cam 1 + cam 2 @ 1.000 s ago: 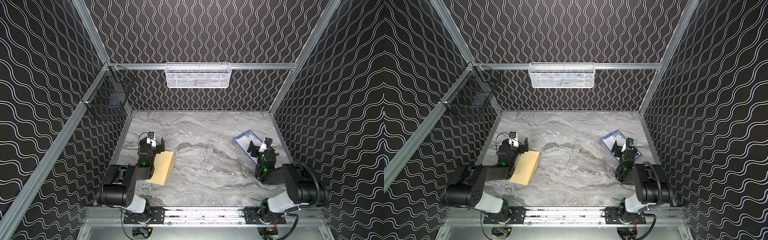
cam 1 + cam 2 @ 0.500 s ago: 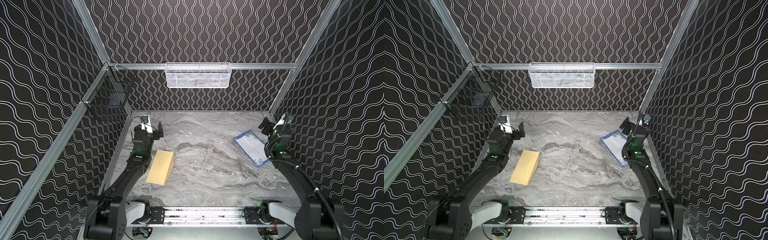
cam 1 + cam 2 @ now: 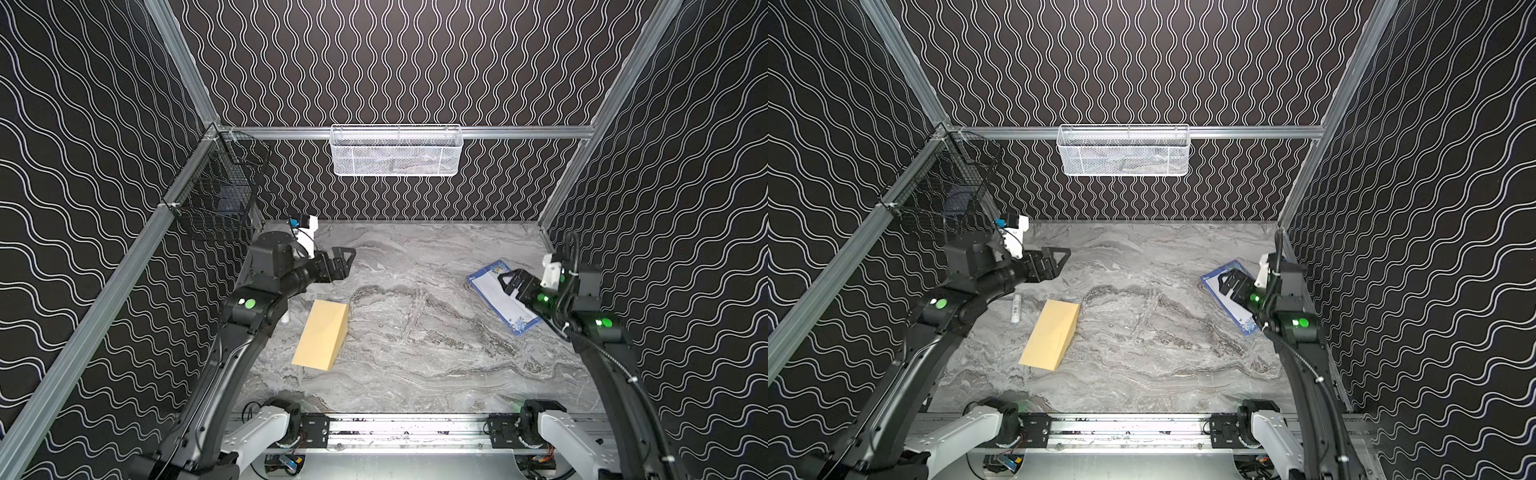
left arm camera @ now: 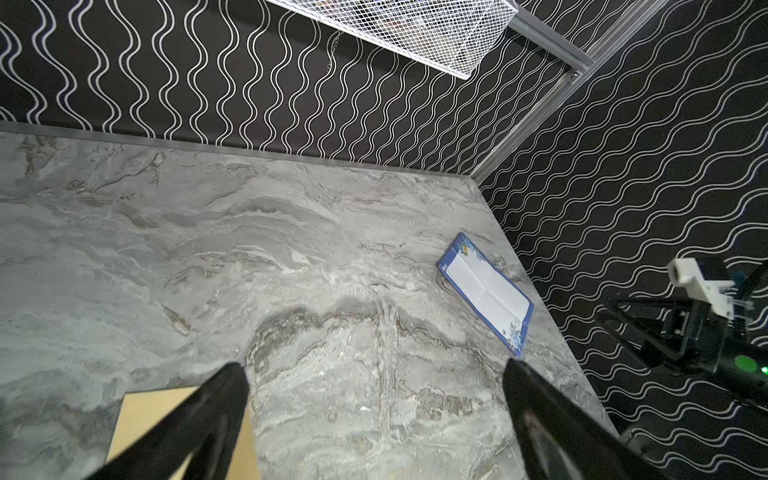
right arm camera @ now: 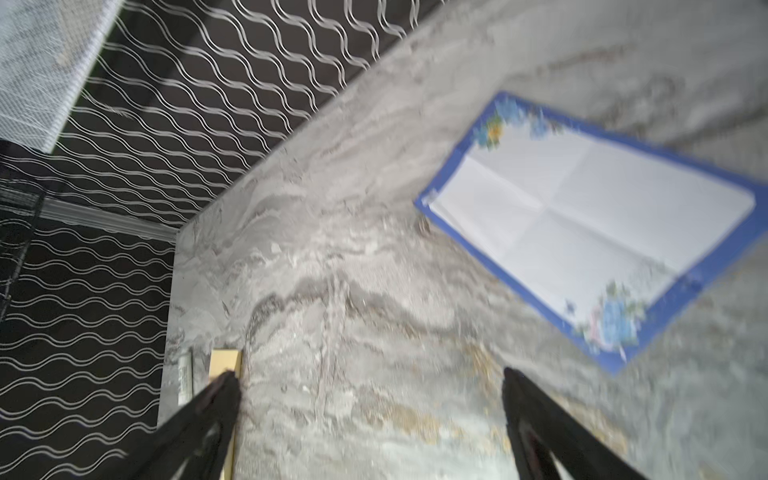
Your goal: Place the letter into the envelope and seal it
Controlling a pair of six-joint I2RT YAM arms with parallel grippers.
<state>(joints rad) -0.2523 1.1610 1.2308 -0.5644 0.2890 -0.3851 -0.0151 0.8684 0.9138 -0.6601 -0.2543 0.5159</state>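
Two black robot arms reach out over the gray marble table [image 3: 415,365]. On one side, the left gripper [image 3: 344,261] is up in the air with its two fingers spread wide, and nothing is in it. The tan envelope [image 3: 321,334] lies on the left half of the table, nearer the front than that gripper. A small white tube [image 3: 1016,308] lies just beside the envelope. The right gripper [image 3: 508,282] also has its fingers wide apart and holds nothing. It hangs in the air close by the letter [image 4: 486,293], which lies flat near the right wall with its blue flower edge facing up. The letter and the envelope are well apart. A white mesh basket [image 3: 397,151] hangs on the back wall, and a black wire basket [image 3: 216,199] hangs on the left wall.
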